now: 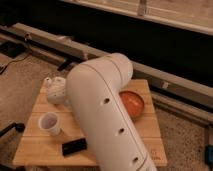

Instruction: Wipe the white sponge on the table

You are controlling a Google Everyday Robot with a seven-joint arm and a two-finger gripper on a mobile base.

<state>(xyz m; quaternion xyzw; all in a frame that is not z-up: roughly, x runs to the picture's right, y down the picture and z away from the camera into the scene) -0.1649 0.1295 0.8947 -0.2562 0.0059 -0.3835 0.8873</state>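
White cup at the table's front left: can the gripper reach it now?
Probably yes. The gripper is over the table's back left, the white cup stands just in front of it, with only bare wood between.
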